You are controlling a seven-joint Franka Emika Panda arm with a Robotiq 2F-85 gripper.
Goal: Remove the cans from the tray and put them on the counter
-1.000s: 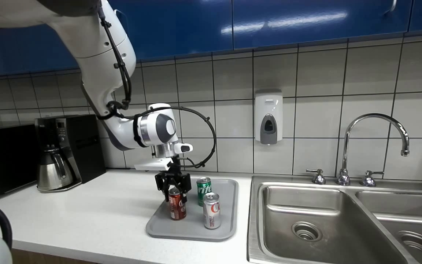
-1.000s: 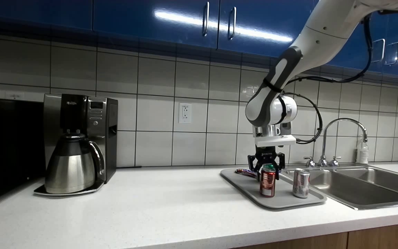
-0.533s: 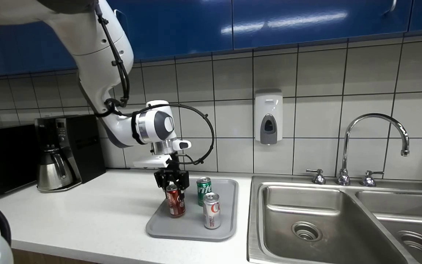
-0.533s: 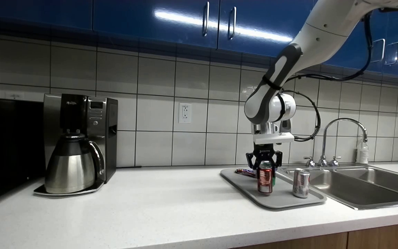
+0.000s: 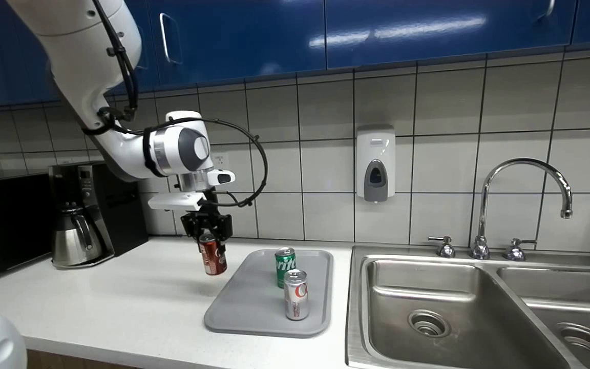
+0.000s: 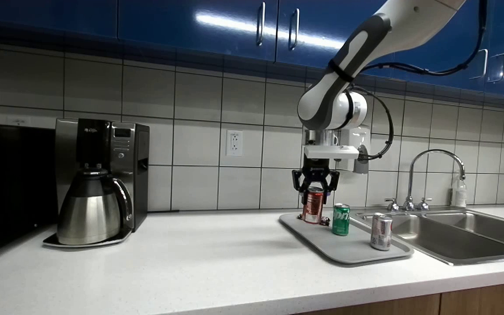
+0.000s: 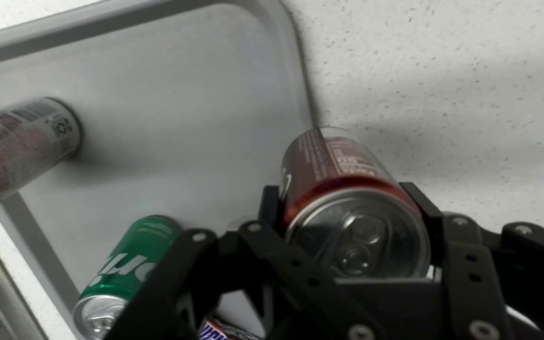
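In the claw, firmly grips the red can from both sides, by its upper half. Hangs clear of the table, slightly tilted, close to the left rim of the tray in an exterior view. To the right, has the green can upright on the tray, with the silver can upright, nearer and a little right. Toward the tray's far side, bears a wrapped snack, partly hidden. Farther right, gives way to a steel sink.
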